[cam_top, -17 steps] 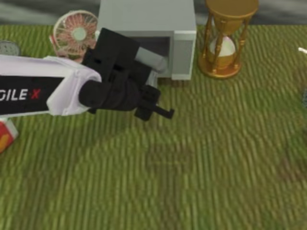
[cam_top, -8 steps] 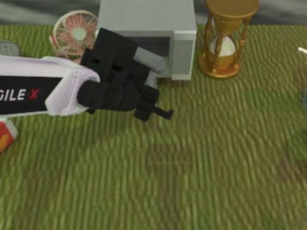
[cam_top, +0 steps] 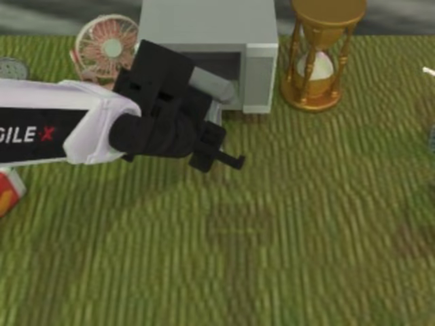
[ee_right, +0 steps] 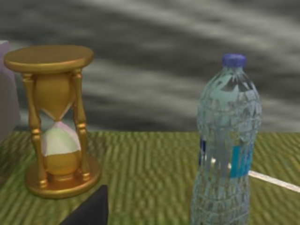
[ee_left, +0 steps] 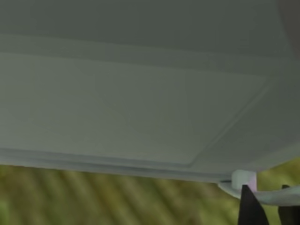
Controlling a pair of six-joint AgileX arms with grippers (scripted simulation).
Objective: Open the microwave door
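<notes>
From above, the microwave (cam_top: 209,27) is sitting at the back of the bench (cam_top: 306,224), a little left of the middle. A pink fan (cam_top: 106,45) is standing just beside it on the left, and a golden hourglass (cam_top: 319,58) is standing just beside it on the right. The microwave door (cam_top: 212,85) is swinging out from the front, so the dark inside is showing. The left arm is reaching in from the left side, and its black left end effector (cam_top: 228,157) is sitting low in front of the door, near the door's free edge. From here I cannot tell how wide its fingers are. At the far left edge, a red and white thing (cam_top: 8,191) is peeking in. In the left wrist view, the grey door is filling almost the whole picture, very close, with two dark fingertips (ee_left: 251,208) poking up near a small white knob (ee_left: 244,178) on the door's edge. In the right wrist view, the hourglass and a clear water bottle (ee_right: 228,150) with a blue cap are standing on the green bench, well apart.
</notes>
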